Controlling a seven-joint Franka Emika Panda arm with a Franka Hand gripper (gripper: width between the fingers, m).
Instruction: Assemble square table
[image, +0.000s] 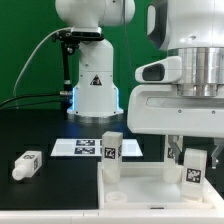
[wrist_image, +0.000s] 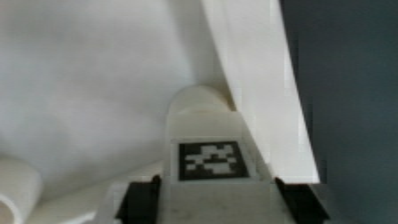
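The leg (image: 193, 170) is clenched upright by the gripper (wrist_image: 217, 200) at three o'clock on the tabletop (image: 140, 190), presumably for seating in its corner.

A robotics lab, by the look of it.
Green backdrop (image: 25, 50), black bench (image: 40, 125), a cabled white robot base (image: 95, 85), a marker board (image: 85, 148), and a black-and-white tag on a white leg (image: 111, 147).

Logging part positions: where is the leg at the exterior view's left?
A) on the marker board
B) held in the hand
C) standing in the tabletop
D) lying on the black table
D: the loose leg lies on its side on the black table, apart from the tabletop; the hand grips another leg.
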